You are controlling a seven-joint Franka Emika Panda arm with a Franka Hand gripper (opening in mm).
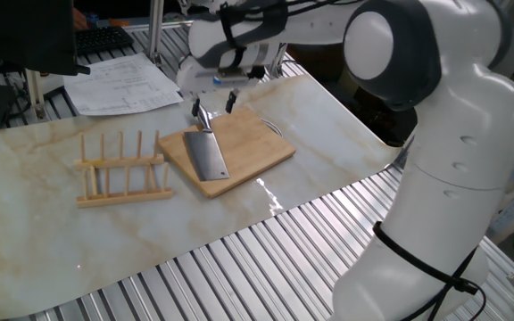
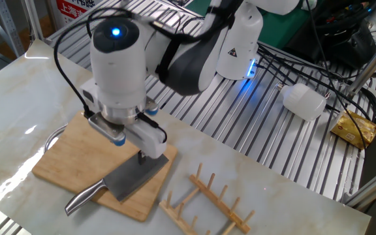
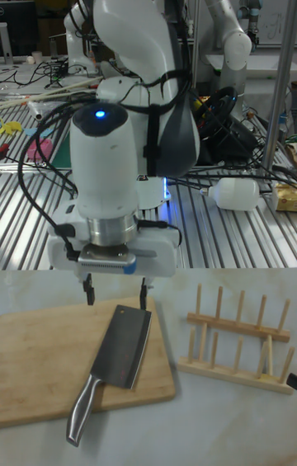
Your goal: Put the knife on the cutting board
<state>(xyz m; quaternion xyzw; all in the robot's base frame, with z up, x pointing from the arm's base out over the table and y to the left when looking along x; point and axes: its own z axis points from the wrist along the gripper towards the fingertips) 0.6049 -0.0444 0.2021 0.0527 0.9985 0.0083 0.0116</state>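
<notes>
The knife lies flat on the cutting board, grey blade toward the board's end near the rack. From the other side the knife has its silvery handle over the board's front edge. In the tall view the knife lies aslant on the board, handle at lower left. My gripper hangs open a little above the blade, touching nothing. The gripper shows both thin fingers apart over the blade's far end. In the other fixed view the gripper is partly hidden by the wrist.
A wooden peg rack stands beside the board, also the rack and rack. Papers lie at the back. A white light bulb rests on the metal slats beyond the marble top. The board's metal loop sticks out.
</notes>
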